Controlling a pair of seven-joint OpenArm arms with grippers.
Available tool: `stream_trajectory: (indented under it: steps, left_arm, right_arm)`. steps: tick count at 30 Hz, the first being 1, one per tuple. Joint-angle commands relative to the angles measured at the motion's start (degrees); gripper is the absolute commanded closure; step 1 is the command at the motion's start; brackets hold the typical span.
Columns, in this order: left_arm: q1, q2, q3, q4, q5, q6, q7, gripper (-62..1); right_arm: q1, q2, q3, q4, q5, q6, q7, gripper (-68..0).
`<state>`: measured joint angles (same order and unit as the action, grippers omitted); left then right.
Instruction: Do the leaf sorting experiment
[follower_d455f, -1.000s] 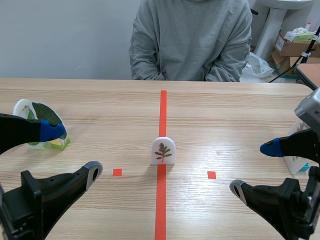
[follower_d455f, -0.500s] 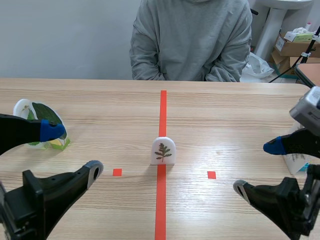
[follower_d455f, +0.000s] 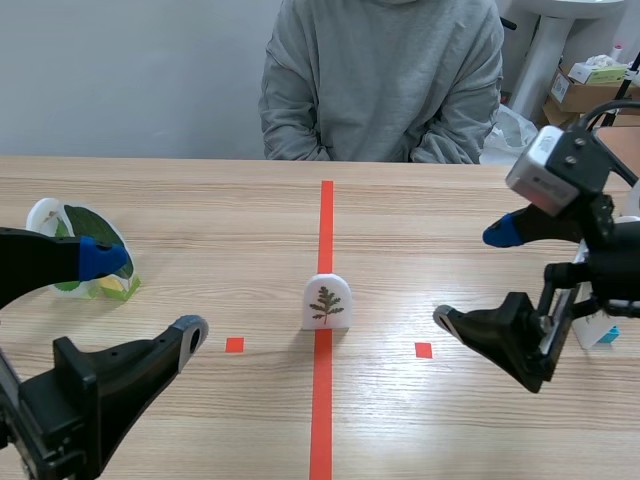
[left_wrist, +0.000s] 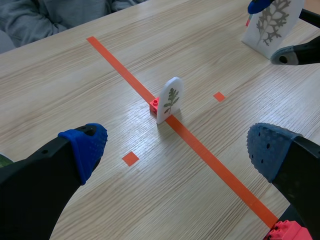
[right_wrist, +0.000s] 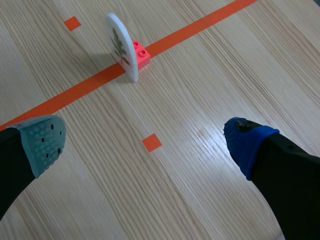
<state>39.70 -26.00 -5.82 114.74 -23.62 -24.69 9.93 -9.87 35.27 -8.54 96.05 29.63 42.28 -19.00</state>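
Light wooden table (follower_d455f: 200, 205) seen from the robot's side: left gripper (follower_d455f: 148, 298) at 8 o'clock and right gripper (follower_d455f: 473, 278) at 4 o'clock, both with fingers spread apart. White arched leaf card (follower_d455f: 326, 301) stands upright at centre. Person in grey sweatshirt (follower_d455f: 385, 80) sits at 12 o'clock.

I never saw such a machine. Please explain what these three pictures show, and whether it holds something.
This is a robot with two arms. The wide picture looks from between them across a table toward a seated person. The other two come from a camera on each wrist. The left gripper and right gripper are open and hold nothing. A white leaf card stands on the red tape line, a red brick behind it. Left cards and a right card stand at the table's sides.
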Motion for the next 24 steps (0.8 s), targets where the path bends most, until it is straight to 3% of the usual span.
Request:
stream_trajectory:
  steps: [1,9,24]
  left_arm:
    - [0.55,0.44,-0.11,0.07,-0.48,0.09,-1.14,-60.0]
    - [0.42,0.42,-0.17,0.07,2.05,0.15,-1.97,-60.0]
    - [0.42,0.44,-0.22,0.07,2.03,1.22,-2.45,-60.0]
  right_arm:
    - [2.75,0.57,-1.49,-1.42,-0.76,0.44,1.77,-67.9]
    - [13.66,-0.09,-12.02,-10.14,-7.87,0.44,6.99,-67.9]
    - [26.93,-8.37,-25.27,-25.59,-16.70,0.44,14.56,-67.9]
